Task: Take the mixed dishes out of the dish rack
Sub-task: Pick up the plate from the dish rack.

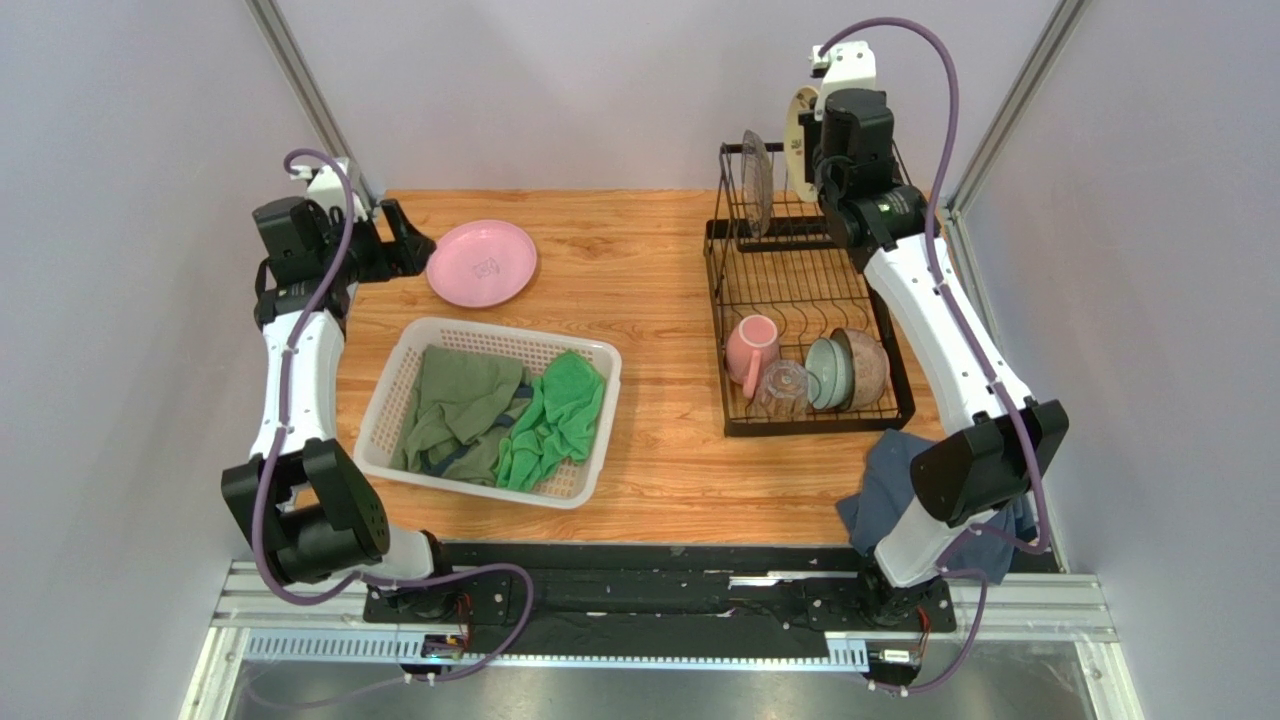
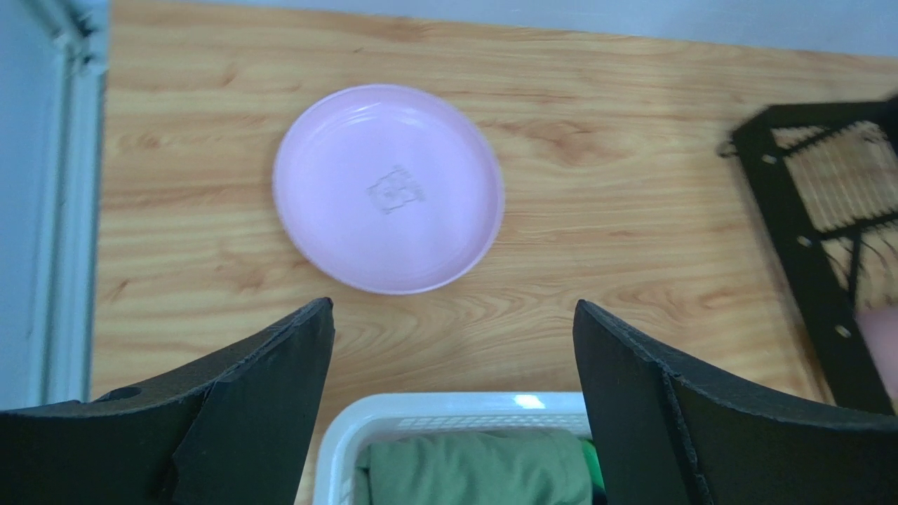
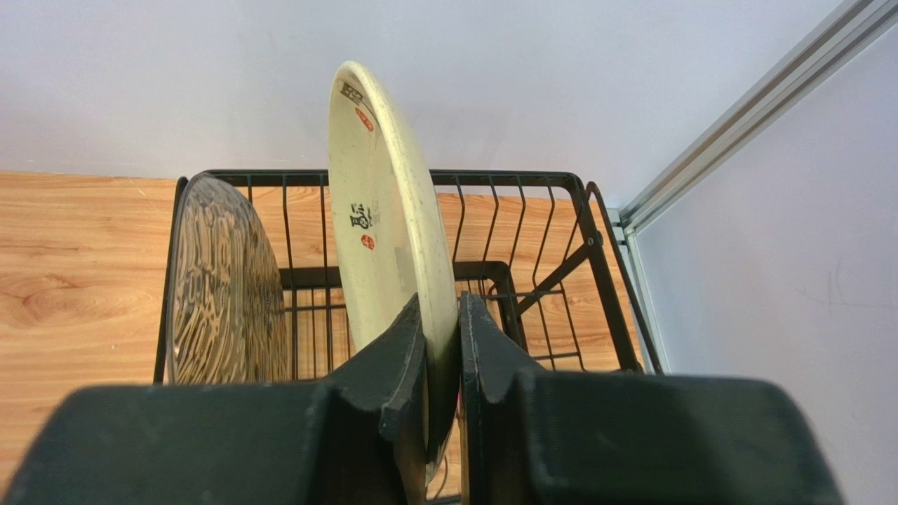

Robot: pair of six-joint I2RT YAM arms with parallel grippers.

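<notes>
Where the arm bases stand, near right: a blue-grey cloth lies bunched against the right arm.
Near left: white basket holding green cloths.
Middle right: dish rack; its lower tray has pink mug, clear glass cup, teal bowl and brown bowl crowded together.
Open room: bare wood between basket and rack.
Far left: large pink plate flat on the table, apart from the basket.
Left gripper: jaws released, grasping nothing, raised over the left side.
Far right: right gripper clenched on the cream plate rim; plate upright.
In the way: grey plate upright just left, not touching.
Edges: rack wires and wall close behind.
</notes>
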